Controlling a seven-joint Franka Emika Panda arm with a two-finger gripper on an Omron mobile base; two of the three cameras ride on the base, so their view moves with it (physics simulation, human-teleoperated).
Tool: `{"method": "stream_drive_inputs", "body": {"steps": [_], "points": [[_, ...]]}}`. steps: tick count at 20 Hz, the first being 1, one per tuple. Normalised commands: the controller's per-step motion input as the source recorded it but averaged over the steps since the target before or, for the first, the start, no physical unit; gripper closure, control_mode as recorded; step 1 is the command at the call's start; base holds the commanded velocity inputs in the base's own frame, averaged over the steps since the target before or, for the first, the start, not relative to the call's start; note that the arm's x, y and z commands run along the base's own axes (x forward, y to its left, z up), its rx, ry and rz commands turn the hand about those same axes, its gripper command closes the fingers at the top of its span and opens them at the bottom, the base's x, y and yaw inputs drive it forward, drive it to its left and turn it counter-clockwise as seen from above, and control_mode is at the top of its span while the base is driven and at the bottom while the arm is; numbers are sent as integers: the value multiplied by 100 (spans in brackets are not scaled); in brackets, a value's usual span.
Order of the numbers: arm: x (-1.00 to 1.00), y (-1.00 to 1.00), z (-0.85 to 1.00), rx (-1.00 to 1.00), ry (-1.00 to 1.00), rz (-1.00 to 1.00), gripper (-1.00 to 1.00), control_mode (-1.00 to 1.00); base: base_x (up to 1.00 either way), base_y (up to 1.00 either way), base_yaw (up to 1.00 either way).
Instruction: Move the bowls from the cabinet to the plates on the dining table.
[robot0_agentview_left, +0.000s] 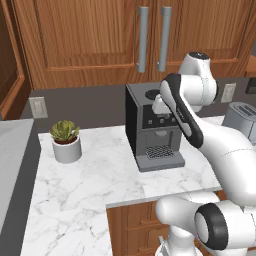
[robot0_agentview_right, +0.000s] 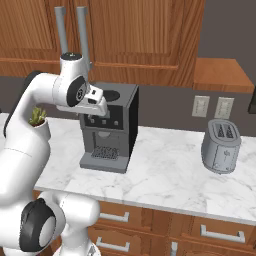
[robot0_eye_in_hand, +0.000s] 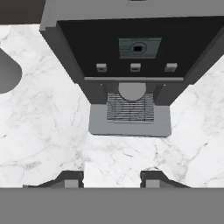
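The brown wooden cabinet hangs on the wall above the counter, and both panelled doors are closed behind their long grey bar handles. It also fills the top of the right base view as the cabinet. The bowls are hidden, and the plates and the dining table are out of view. My gripper is open with nothing between its fingertips. It hovers over the marble just in front of the coffee machine, well below the cabinet handles. The hand hovers in front of the machine, also seen as the hand.
A dark coffee machine stands on the white marble counter. A grey plant pot is to its left. A grey toaster sits to the right. Wall outlets are behind, and wooden drawers lie below.
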Motion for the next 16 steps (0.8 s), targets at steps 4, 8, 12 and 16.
{"method": "stream_drive_inputs", "body": {"steps": [4,8,12,16], "points": [[-5,-4,0,0,-1,1,-100,-100,0,0,0],[-21,-12,0,0,-5,7,-100,-100,0,0,0],[-31,-7,-1,-1,-11,4,-100,-100,0,0,0],[-38,0,8,-1,-17,3,-100,-100,0,0,0]]}}
